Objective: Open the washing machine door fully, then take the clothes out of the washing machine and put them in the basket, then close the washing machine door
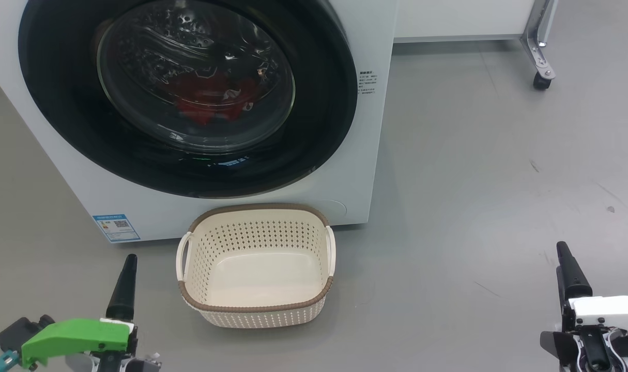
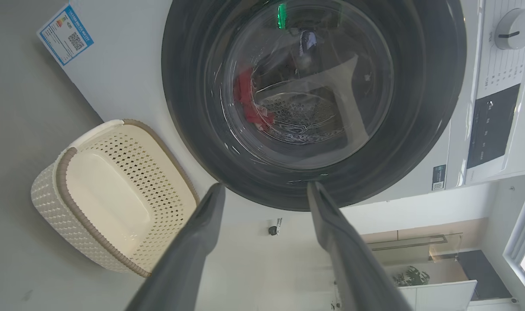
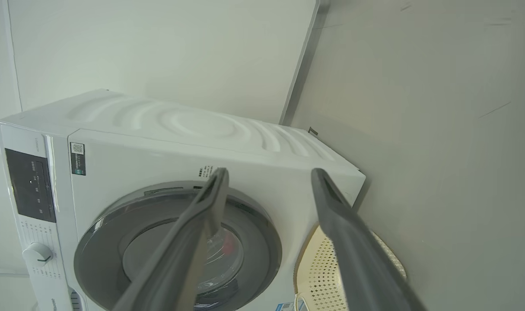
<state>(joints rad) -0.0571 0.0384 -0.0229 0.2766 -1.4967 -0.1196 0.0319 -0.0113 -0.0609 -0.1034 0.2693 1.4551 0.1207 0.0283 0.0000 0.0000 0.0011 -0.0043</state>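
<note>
Left fingers (image 2: 202,233) released, spread wide, nothing between them. Right fingers (image 3: 344,224) likewise released and empty. Both pairs hang low over the grey floor (image 1: 474,181), apart from everything. The washing machine door (image 1: 189,88) is shut flush against the front of the washing machine (image 1: 368,155). It lies ahead of the left fingers; in the left wrist view its black rim sits just past both tips and spans the gap between them. The clothes (image 1: 210,101) show as a red heap behind the door glass, low in the drum, well beyond either pair of fingers. The basket (image 1: 264,318) stands upright and empty on the floor just in front of the machine, under the door's lower edge. In the head view it lies between the two pairs, near the left fingers and well apart from the right ones. In the left wrist view it sits off to the side of one finger, not touching. In the right wrist view one finger crosses in front of the door and the other in front of the basket's rim, with the machine some way ahead. A blue label sticker (image 1: 116,227) sits on the machine's lower front corner, ahead of the left fingers. A white dial (image 2: 515,28) and dark control panel (image 2: 489,129) lie past the door's far side.
</note>
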